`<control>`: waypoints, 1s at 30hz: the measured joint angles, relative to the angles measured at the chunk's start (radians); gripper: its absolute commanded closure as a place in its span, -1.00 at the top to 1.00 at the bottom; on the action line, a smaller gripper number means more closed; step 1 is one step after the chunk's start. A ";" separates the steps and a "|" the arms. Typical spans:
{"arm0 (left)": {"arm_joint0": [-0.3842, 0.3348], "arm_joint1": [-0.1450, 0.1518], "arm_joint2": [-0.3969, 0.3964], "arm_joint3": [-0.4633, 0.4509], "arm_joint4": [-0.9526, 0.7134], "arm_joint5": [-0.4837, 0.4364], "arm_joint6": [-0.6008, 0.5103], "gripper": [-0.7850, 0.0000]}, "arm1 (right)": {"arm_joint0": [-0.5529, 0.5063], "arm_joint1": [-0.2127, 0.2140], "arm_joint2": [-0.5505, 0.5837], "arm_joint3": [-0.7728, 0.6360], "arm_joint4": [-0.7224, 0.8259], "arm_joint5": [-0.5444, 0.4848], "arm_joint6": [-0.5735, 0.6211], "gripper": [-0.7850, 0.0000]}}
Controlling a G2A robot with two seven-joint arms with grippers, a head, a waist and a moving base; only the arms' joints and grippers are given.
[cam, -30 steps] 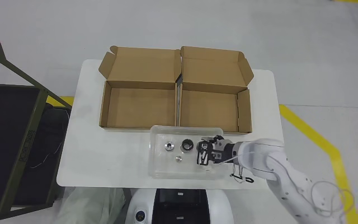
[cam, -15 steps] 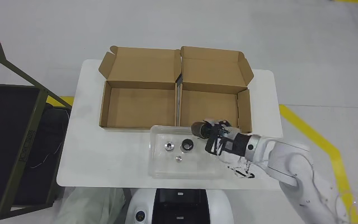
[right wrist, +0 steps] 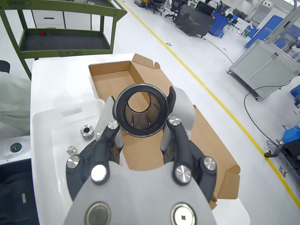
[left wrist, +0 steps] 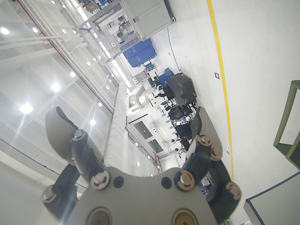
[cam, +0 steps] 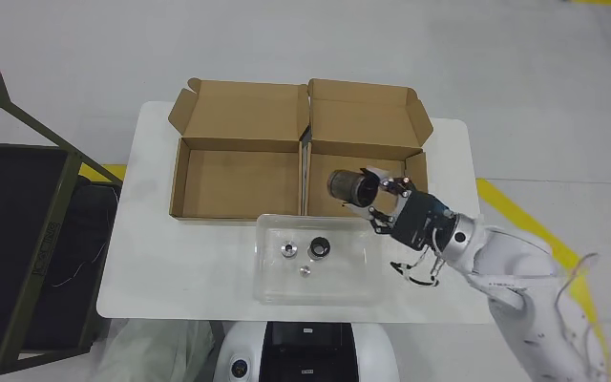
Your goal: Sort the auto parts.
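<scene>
My right gripper [cam: 368, 194] [right wrist: 140, 108] is shut on a dark metal cylindrical sleeve [cam: 346, 186] [right wrist: 141, 109], a hollow bearing with a black rim. It hangs above the near left part of the right cardboard box [cam: 363, 186]. The clear plastic tray [cam: 272, 282] in front of the boxes holds a metal disc [cam: 286, 252], a dark ring part [cam: 320, 248] and a small bolt-like piece [cam: 305, 270]. My left gripper [left wrist: 126, 127] points roughly level out into the hall, open, with nothing between its fingers.
Two open cardboard boxes stand side by side at the back of the white table [cam: 143, 258]; the left one [cam: 234, 181] has nothing in it. A green cart [cam: 38, 248] stands left of the table. Yellow floor lines run on the right.
The right gripper has lifted the cylindrical sleeve out of the tray and carried it back and up over the right box.
</scene>
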 measured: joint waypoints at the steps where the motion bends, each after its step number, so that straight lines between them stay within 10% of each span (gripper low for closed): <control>1: 0.000 0.000 0.000 0.000 0.000 0.000 0.000 1.00 | -0.010 0.001 0.011 -0.002 0.005 -0.001 -0.022 -1.00; 30: 0.000 0.000 0.000 0.000 0.000 0.000 0.000 1.00 | -0.125 -0.003 0.158 0.033 0.113 -0.100 -0.420 -1.00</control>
